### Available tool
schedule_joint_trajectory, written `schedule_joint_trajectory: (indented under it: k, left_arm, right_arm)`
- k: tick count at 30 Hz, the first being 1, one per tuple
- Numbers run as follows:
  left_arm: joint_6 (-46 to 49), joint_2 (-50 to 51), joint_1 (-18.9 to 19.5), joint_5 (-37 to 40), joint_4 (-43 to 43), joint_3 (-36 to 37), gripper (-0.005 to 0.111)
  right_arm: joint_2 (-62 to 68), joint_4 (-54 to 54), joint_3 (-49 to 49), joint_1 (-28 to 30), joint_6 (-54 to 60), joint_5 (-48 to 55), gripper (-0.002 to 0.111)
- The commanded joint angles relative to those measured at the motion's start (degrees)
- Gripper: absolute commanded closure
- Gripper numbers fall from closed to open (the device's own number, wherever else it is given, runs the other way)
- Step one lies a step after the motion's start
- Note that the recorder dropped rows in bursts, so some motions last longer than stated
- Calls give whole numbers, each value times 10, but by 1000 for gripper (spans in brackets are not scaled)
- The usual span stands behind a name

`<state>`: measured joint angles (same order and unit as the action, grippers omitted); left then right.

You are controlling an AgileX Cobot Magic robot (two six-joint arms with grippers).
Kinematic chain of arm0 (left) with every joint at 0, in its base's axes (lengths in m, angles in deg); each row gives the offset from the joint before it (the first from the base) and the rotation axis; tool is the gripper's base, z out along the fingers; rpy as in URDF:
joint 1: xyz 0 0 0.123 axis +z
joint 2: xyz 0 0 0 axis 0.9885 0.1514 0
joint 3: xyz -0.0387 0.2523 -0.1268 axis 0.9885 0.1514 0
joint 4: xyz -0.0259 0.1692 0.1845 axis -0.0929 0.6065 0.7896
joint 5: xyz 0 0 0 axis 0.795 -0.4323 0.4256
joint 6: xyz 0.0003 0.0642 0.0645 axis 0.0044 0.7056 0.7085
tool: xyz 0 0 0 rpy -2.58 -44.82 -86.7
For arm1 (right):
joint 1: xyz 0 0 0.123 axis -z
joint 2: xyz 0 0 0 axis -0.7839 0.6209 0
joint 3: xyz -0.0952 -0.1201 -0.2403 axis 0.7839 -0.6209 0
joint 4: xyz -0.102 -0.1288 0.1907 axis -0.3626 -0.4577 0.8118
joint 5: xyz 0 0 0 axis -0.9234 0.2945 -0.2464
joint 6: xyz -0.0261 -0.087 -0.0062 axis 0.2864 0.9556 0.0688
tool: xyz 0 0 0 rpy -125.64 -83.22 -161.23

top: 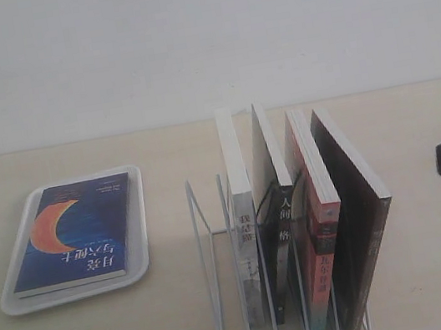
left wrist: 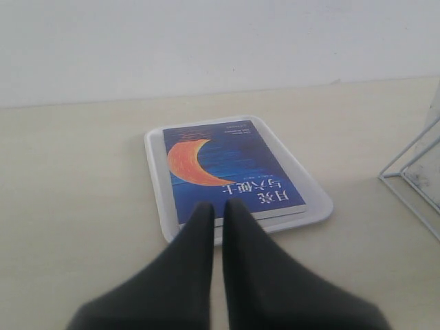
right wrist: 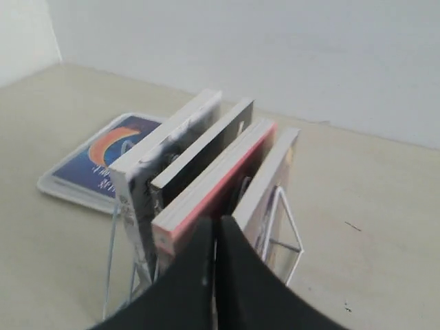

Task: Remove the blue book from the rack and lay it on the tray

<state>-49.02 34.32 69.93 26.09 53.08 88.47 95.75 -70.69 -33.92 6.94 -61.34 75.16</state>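
Left wrist view: our blue book (left wrist: 227, 168) lies in the tray (left wrist: 157, 179); left gripper's two fingers pressed together, empty. Retreating low, we could nudge the tray.

A pale beige, matte tabletop (top: 440, 264) carries two things. A flat white rectangular tray (top: 139, 259), with rounded corners and a shallow raised rim, lies on the left of the exterior view. A white thin-wire upright rack (top: 219, 232) with several narrow slots stands near the middle, toward the front. The two sit near each other but apart, a strip of beige surface showing between them. The right wrist view shows a thin dark mark (right wrist: 352, 225) on the surface beside the rack.
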Motion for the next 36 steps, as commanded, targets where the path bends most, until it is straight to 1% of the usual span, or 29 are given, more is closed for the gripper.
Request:
schedule_joint_trajectory:
  k: [1,3,7,13,17,25,28,36]
  left_arm:
    - [2,-1,2,-1,-2,2,103]
    - [2,-1,2,-1,-2,2,103]
    - [2,-1,2,-1,-2,2,103]
    - [2,-1,2,-1,-2,2,103]
    - [2,-1,2,-1,-2,2,103]
    - [2,-1,2,-1,-2,2,103]
    - [2,-1,2,-1,-2,2,103]
    - [2,-1,2,-1,-2,2,103]
  right_arm:
    - [-43,3,-37,101,-54,-62,108]
    - [-56,3,-51,145,-88,-77,108]
    - [-89,5,-79,211,-128,-95,108]
    - [-158,5,-122,269,-163,-118,108]
    - [-208,5,-150,290,-163,-142,108]
    - [-293,5,-206,333,-164,-153,108]
    - [-305,5,-216,343,-164,-153,108]
    - [-305,5,-216,344,-165,-145,108]
